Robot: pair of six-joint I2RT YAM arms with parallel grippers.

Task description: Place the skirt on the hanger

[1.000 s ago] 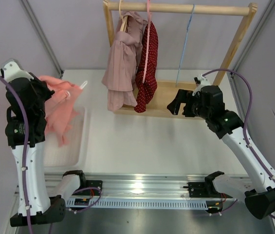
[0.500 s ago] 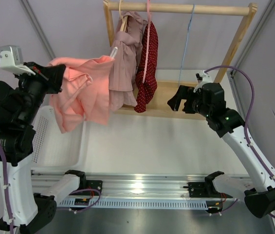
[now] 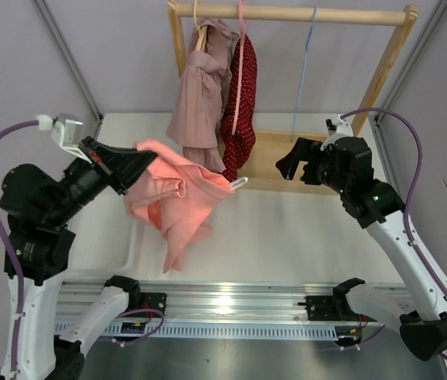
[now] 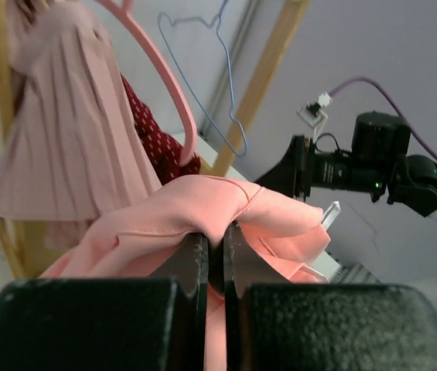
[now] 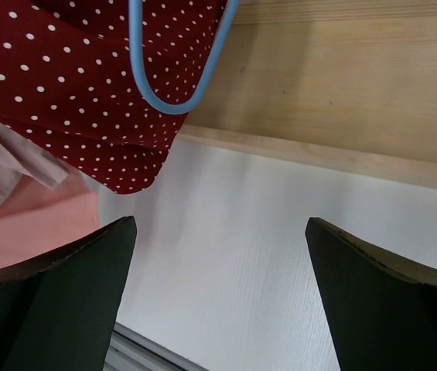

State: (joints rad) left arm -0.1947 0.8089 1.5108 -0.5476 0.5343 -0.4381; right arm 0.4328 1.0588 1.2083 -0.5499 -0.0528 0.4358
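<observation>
Over the left-middle of the worktop (image 3: 286,229), the salmon-pink skirt (image 3: 179,198) hangs in the air as a bunched bundle, one long fold trailing down toward the near edge. The left tool (image 4: 216,239) is pressed together on a ridge of the cloth. A small white tab (image 3: 239,184) sticks out at the bundle's right side.

A second ago the skirt hung by the left edge. Half a second ago it was swung up high beside the hung clothes. Now it is lower and nearer the centre, so the carry toward the hanger looks under way, but nothing is threaded yet.

The thin light-blue hanger (image 3: 301,75) hangs bare from the wooden rack (image 3: 286,13) at the far edge, right of the dotted red garment (image 3: 241,119) and the mauve garment (image 3: 199,111). The right tool (image 3: 290,166) has barely moved and waits with its fingers spread, near the hanger's lower curve and holding nothing.

No brand, label or writing can be read.
</observation>
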